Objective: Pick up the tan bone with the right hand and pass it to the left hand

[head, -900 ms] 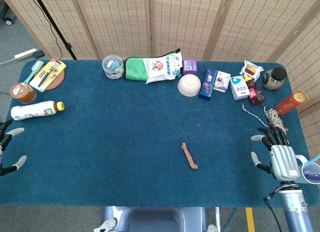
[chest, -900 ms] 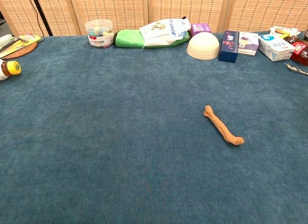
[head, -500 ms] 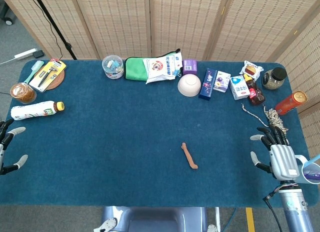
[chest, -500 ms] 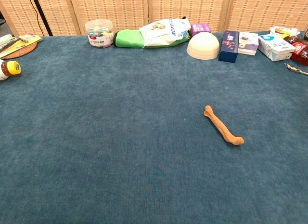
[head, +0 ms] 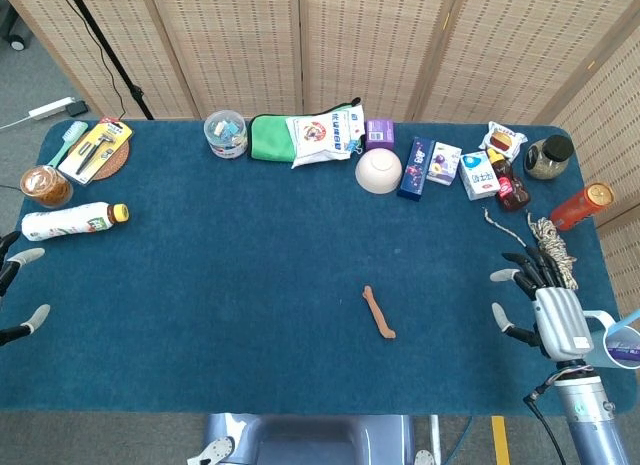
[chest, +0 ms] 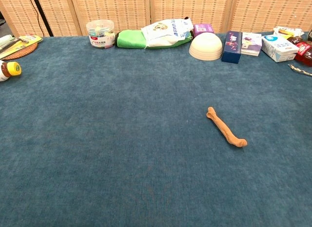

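A desk covered in dark blue felt-like cloth, seen from above. At the far left edge the left hand shows only in part, its fingers apart and holding nothing. Near it lie a white plastic bottle with a yellow cap on its side and a round jar with a brownish lid; what the jar holds cannot be told. Behind them a round woven mat carries a yellow blister pack. Along the back edge stand a clear round tub filled with small mixed coloured pieces, a soft green zip pouch with a white printed packet lying on it, a small purple box, and a white bowl turned upside down. Further right are a dark blue carton, other small cartons, a dark-lidded jar and a red can. The tan bone, slim, smooth and knobbed at each end, lies flat and alone on the cloth at centre-right, well apart from both hands. At the right edge a coil of rough twine lies just beyond the right hand, which is spread wide over the cloth and empty.
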